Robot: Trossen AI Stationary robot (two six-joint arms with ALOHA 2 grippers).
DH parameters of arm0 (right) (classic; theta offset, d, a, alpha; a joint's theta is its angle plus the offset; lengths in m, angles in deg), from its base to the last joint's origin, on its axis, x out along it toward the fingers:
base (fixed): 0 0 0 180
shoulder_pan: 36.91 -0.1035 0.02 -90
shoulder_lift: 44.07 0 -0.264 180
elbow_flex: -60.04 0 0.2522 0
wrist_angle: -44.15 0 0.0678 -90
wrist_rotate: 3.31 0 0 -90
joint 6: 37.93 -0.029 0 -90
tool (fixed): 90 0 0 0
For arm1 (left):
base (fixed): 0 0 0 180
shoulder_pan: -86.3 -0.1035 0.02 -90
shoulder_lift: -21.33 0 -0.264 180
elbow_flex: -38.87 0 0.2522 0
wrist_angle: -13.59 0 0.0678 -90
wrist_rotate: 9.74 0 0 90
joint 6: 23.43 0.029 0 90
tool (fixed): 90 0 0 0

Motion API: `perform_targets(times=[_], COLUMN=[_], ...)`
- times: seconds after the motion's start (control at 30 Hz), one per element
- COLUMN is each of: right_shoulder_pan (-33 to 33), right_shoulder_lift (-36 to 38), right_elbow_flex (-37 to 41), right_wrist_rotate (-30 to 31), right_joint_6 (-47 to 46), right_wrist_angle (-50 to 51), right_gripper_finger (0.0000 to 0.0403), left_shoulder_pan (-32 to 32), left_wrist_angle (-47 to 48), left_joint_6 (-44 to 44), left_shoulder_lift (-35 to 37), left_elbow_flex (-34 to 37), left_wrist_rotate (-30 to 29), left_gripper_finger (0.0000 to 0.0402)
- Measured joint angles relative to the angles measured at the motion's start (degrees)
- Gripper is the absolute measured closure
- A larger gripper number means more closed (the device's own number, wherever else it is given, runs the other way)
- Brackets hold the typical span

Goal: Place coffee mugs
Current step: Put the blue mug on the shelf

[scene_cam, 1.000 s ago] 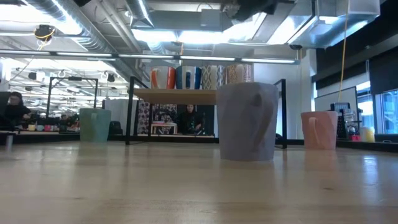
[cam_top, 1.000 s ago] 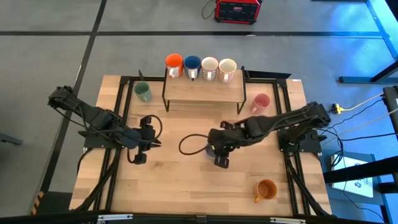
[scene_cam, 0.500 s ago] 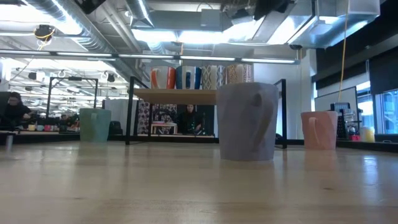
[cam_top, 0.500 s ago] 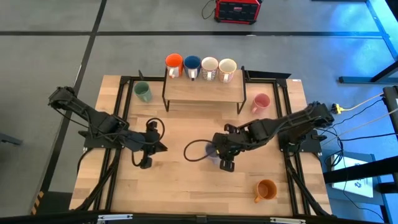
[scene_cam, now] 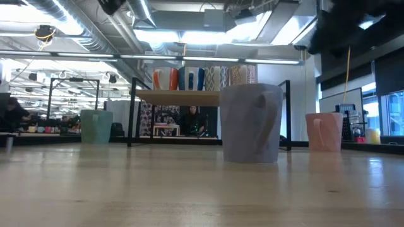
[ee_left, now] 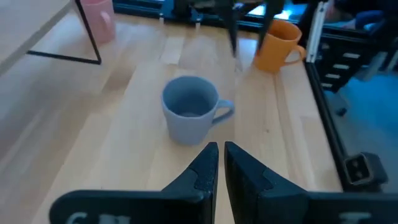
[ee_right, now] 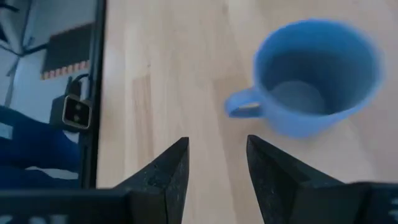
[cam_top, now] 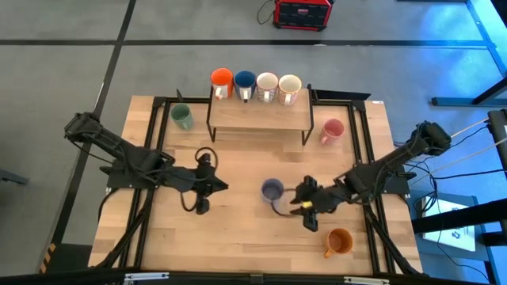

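A lavender mug [cam_top: 272,190] stands upright on its base at the middle of the table and also shows in the low view [scene_cam: 250,123]. My right gripper [cam_top: 296,199] is open just to the mug's right and touches nothing; its wrist view shows the mug [ee_right: 317,78] ahead of the fingers [ee_right: 214,146]. My left gripper [cam_top: 223,188] is shut and empty to the mug's left, pointing at it [ee_left: 189,115]. Orange-red [cam_top: 221,78], dark blue [cam_top: 244,80] and two white mugs [cam_top: 277,84] stand on a rack.
The wooden rack [cam_top: 257,117] on black legs stands at the table's far middle. A sage green mug [cam_top: 181,116] stands left of it and a pink mug [cam_top: 332,131] right of it. An amber mug [cam_top: 339,241] stands near the front right. Black frame rails run along both sides.
My right gripper has drawn back from over the lavender mug toward the table's right and near edges, leaving the mug standing where it was. My left gripper has gone toward the table's right, closer to the mug.
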Motion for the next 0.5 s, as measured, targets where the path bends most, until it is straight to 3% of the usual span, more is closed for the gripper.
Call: perform_targets(times=[0.23,0.5], right_shoulder_pan=[-3.0,-2.9], right_shoulder_lift=[-2.0,-9.3], right_elbow_flex=[11.8,16.1], right_wrist_rotate=[5.1,9.0], right_joint_6=[0.1,7.0], right_wrist_angle=[-15.3,-35.3], right_gripper_finger=[0.0255,0.0255], left_shoulder_pan=[-0.6,1.1], left_wrist_angle=[-6.7,-7.9], left_joint_6=[-1.6,-7.4], left_shoulder_lift=[-7.2,-9.0], left_elbow_flex=[0.0,0.0], left_wrist_rotate=[1.8,4.2], left_gripper_finger=[0.0381,0.0381])
